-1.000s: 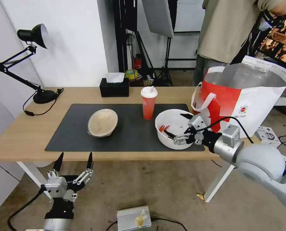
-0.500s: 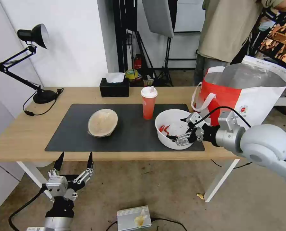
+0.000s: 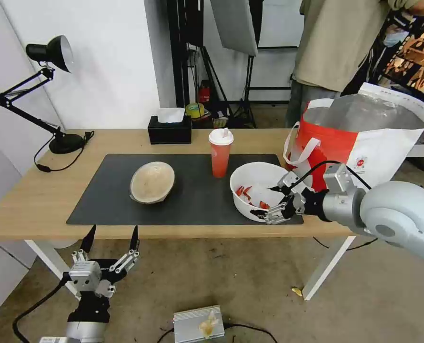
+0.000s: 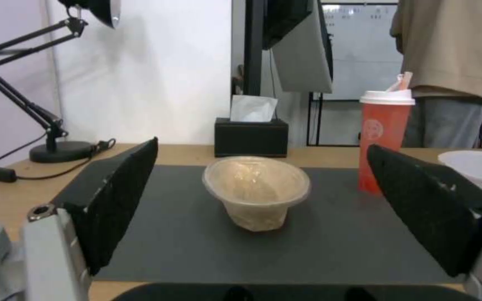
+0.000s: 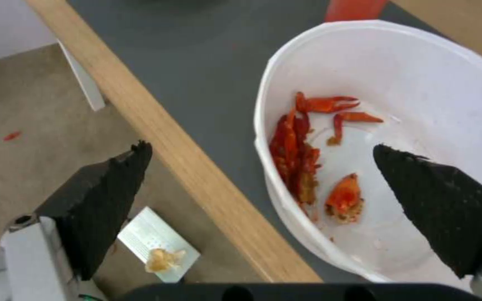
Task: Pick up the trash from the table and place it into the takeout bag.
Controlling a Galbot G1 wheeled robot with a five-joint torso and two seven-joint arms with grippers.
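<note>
The trash is three items on the table's (image 3: 35,200) dark mat (image 3: 197,202). A beige bowl (image 3: 152,182) lies tilted at the mat's left. A red cup (image 3: 220,157) with a white lid stands in the middle. A white bowl (image 3: 255,178) with red scraps sits at the right. My right gripper (image 3: 265,201) is open astride that bowl's near rim, one finger inside and one outside; the right wrist view shows the rim (image 5: 263,125) between the fingers. The red-and-white takeout bag (image 3: 364,143) stands open at the table's right end. My left gripper (image 3: 111,236) hangs open below the table's front edge.
A black tissue box (image 3: 169,129) sits at the table's back edge, a black desk lamp (image 3: 59,138) at the back left. A small metal box (image 3: 197,324) lies on the floor. A person stands behind the bag. The left wrist view faces the beige bowl (image 4: 256,188) and the cup (image 4: 386,133).
My right gripper has moved from over the white bowl's middle down toward the table's front edge, so its fingers now straddle the near rim. The bowl and the left arm have not moved.
</note>
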